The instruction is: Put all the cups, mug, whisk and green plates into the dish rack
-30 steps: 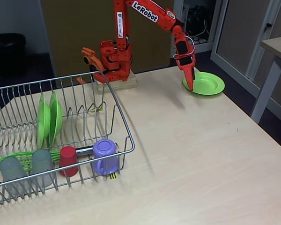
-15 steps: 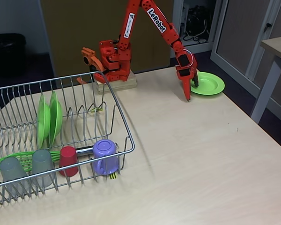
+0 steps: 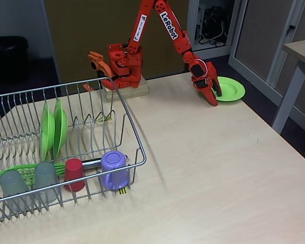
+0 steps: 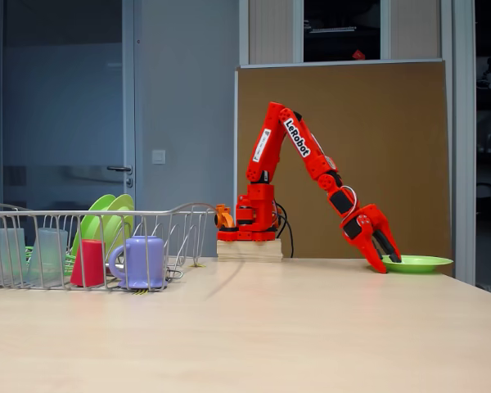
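A lime-green plate lies flat at the table's far right. My gripper is tilted low at its left rim, open, one finger over the rim and one at table level. The dish rack at the left holds two green plates upright. It also holds the whisk lying flat, two grey cups, the red cup and the purple mug.
The arm's base stands on a wooden block at the table's back edge. Bare tabletop spreads between rack and plate. Another table stands off to the right, past the table's right edge.
The gripper swung from pointing straight down by the plate to a low tilt at its left rim, with its jaws closing. The plate slid slightly right.
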You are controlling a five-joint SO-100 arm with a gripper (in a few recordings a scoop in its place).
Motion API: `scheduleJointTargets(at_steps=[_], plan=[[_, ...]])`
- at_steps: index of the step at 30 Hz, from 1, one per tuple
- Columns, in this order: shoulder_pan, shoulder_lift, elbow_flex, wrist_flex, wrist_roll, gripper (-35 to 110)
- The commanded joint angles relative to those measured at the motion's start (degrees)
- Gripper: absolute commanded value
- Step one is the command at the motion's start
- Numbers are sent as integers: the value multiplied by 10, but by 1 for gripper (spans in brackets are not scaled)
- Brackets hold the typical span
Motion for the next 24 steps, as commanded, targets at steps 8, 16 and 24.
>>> scheduleJointTargets(at_steps=[8, 16, 24], plan=[[13, -52, 42, -49, -100, 26], [62, -91, 77, -82, -236, 27], [89, -119, 82, -81, -248, 1]])
